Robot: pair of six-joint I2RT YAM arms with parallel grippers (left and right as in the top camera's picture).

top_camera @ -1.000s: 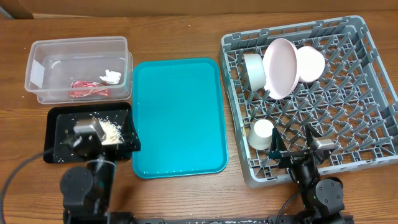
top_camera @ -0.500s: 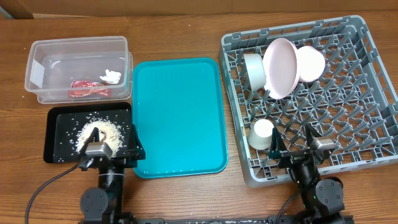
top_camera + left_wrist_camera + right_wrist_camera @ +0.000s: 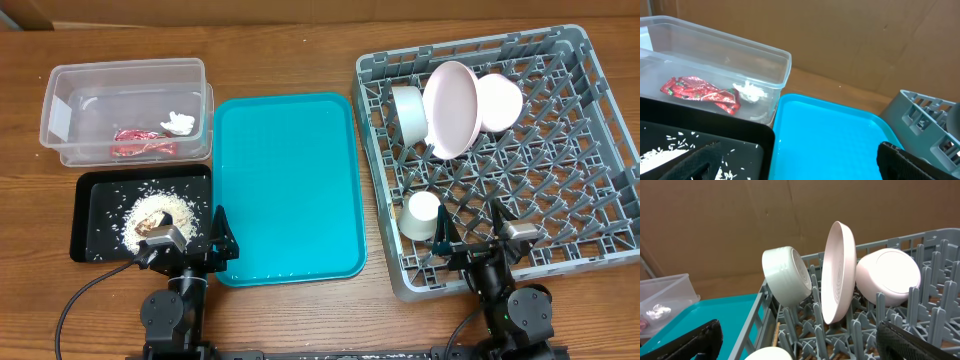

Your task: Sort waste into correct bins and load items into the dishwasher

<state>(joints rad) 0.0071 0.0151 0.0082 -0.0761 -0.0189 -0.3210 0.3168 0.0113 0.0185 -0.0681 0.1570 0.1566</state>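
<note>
1. Holding the left gripper (image 3: 180, 240) over the near edge of the black tray (image 3: 95, 245), toward the near left corner of the desk; spreading its fingers wide, pinching nothing.
2. Carrying white rice scraps (image 3: 150, 212) in that tray, heaping in a mound just beside the gripper and scattering thinly across the rest.
3. Sitting the clear tub (image 3: 125, 72) at the far left corner, just behind the black tray; housing the red wrapper (image 3: 140, 143) and the crumpled white tissue (image 3: 180, 123) just beside each other.
4. Separating the bins from the rack with the teal tray (image 3: 290, 190), lying flat at mid-desk.
5. Filling the right half of the desk with the grey dish rack (image 3: 580, 190).
6. Standing the pink plate (image 3: 452, 108) on edge among the pegs toward the far edge, flanking it with the cream bowl (image 3: 408, 108) on its left and the pink bowl (image 3: 498, 102) on its right, both tipping onto their sides.
7. Seating the white cup (image 3: 420, 215) by the rack's near left corner, tilting, perhaps mouth down.
8. Poising the right gripper (image 3: 468, 228) over the rack's near edge, just right of the cup; splaying its fingers far apart, gripping nothing.
</note>
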